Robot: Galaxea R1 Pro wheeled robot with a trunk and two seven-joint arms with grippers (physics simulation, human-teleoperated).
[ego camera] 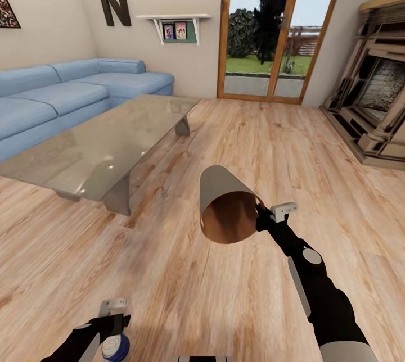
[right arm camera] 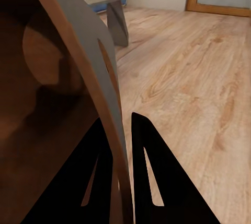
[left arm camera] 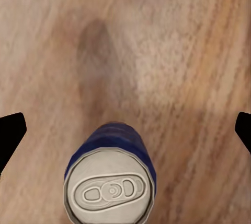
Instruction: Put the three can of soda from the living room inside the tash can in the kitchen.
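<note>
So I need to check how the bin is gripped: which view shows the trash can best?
The head view: the whole trash can hangs tipped in the air, brown inside facing the camera, right gripper clamped on its rim. The right wrist view gives a close look at the rim wall pinched between the fingers.

A home living room is shown. It is marked by a long blue corner sofa [ego camera: 62, 98] set against the wall, a low glass surface [ego camera: 95, 148] placed just beside it, and a light wood floor [ego camera: 236, 148]. A black letter N [ego camera: 113, 3], a small shelf with framed photos [ego camera: 175, 27], a brick fireplace [ego camera: 377, 109] and glazed garden doors [ego camera: 270, 30] are also seen.
</note>
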